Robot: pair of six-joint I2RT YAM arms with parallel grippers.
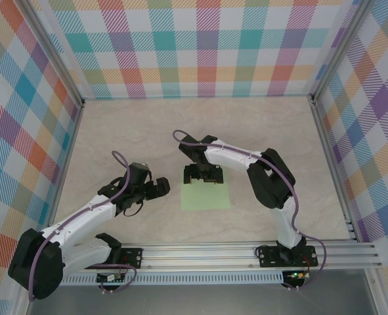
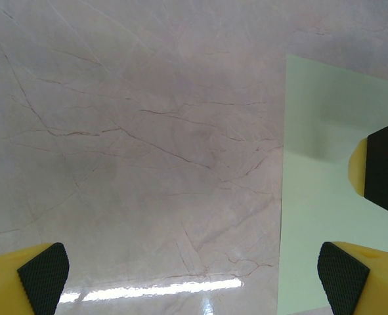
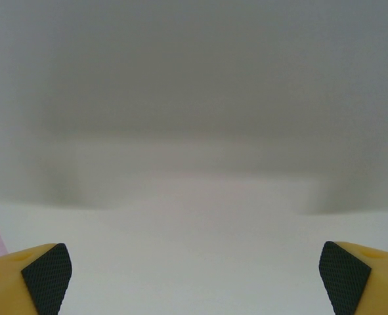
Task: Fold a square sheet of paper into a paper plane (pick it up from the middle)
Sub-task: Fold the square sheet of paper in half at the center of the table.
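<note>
While the thin square sheet of paper [image 1: 207, 197] lies on the veined desk [image 1: 134, 125], left hand [image 1: 159, 187] and right hand [image 1: 203, 176] are spread, empty.

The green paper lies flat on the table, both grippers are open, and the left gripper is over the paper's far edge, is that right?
Not quite. In the top view the right gripper is over the far edge of the green paper; the left gripper sits at its left side.

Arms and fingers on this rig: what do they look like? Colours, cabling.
The left arm and right arm share white links, black joints and bases, and a purple cable looping along each. The fingers are yellow with black diamond-textured pads.
</note>
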